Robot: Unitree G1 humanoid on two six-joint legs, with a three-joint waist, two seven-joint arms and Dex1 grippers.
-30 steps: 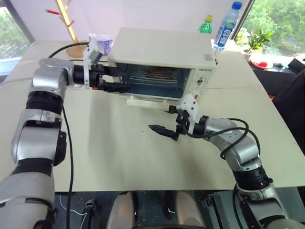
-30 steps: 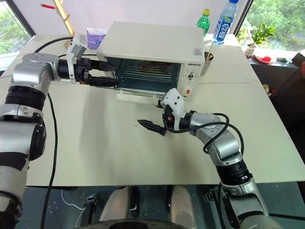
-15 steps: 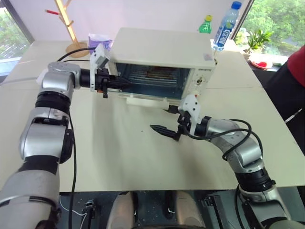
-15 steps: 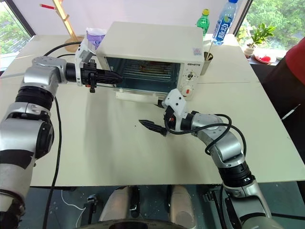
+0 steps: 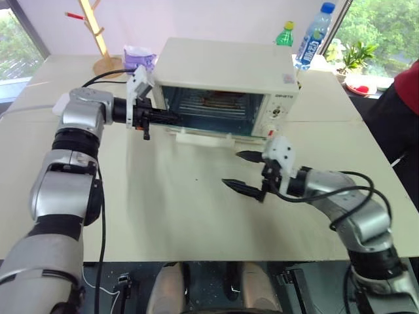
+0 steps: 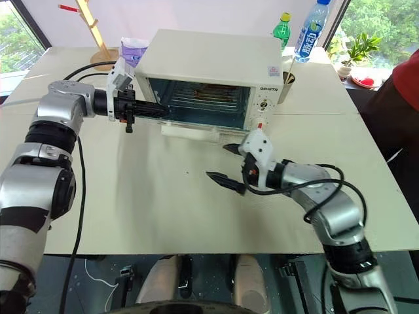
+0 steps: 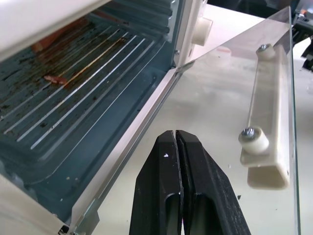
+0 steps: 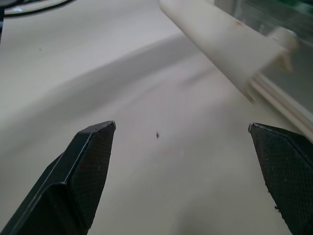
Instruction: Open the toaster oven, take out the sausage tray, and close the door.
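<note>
Sausage tray point(image 7: 73, 83) beyond left claw point(image 7: 177, 147)

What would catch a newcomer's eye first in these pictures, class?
The cream-white toaster oven at the middle of the table, its glass door dropped open and the stained sausage tray inside. The left gripper, shut, points at the oven's left corner; the right gripper gapes open before the door handle.

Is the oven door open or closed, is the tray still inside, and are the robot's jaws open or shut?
door: open, folded partly down.
toaster oven: open at the front.
sausage tray: inside the oven.
left gripper: jaws shut, empty, at the oven's left front corner.
right gripper: jaws wide open, empty, over the table.
</note>
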